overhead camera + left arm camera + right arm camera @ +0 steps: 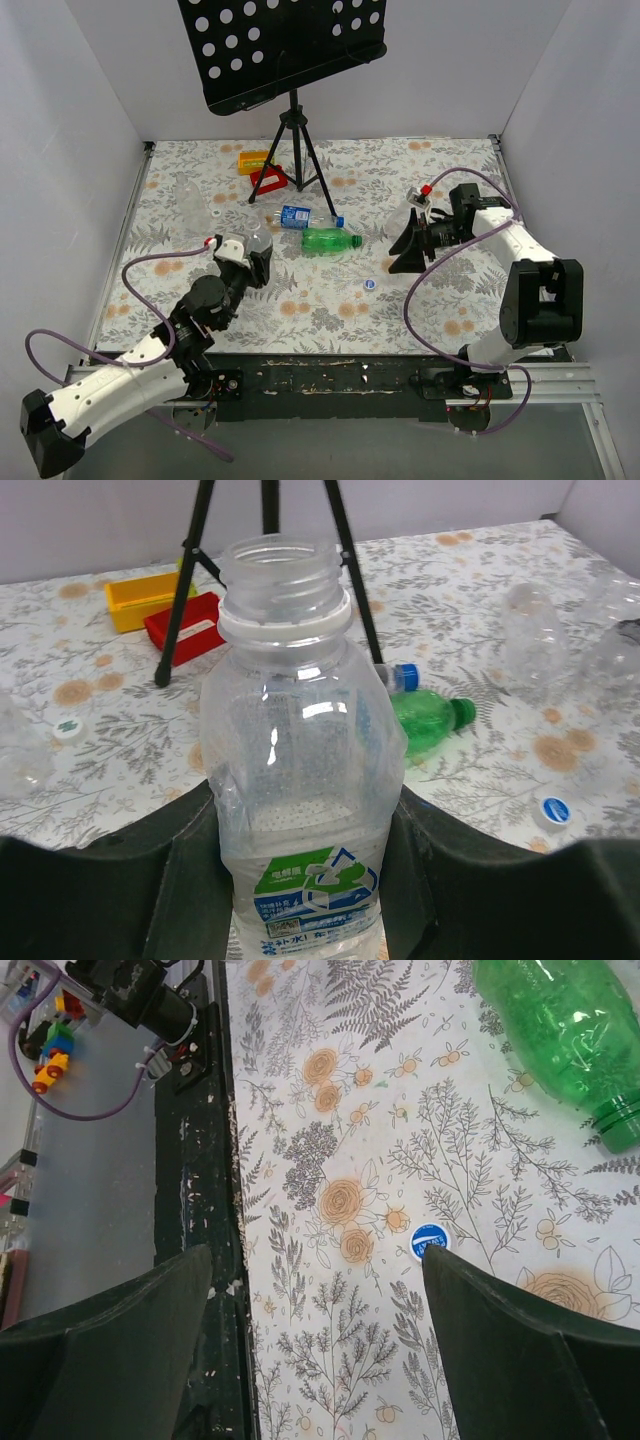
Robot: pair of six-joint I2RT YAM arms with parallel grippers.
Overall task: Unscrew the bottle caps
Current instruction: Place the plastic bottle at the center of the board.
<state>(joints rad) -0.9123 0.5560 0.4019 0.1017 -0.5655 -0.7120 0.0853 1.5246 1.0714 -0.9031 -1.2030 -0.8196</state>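
My left gripper (252, 265) (300, 815) is shut on a clear bottle (295, 740) (257, 240) with a green-blue label. The bottle's neck (280, 575) is open, with no cap, only a white ring. My right gripper (402, 252) (315, 1260) is open and empty above the table. A loose blue cap (428, 1239) (370, 284) (550, 810) lies by its right finger. A green bottle (330, 240) (425, 720) (570, 1030) lies mid-table. A blue-labelled bottle (300, 215) with a blue cap (405, 675) lies behind it.
A black tripod stand (292, 150) stands at the back, with red (266, 181) and yellow (252, 160) bins beside it. Clear bottles lie at the left (190, 200) and right. A white cap (68, 727) lies on the cloth. The table's dark front edge (195, 1160) is near the right gripper.
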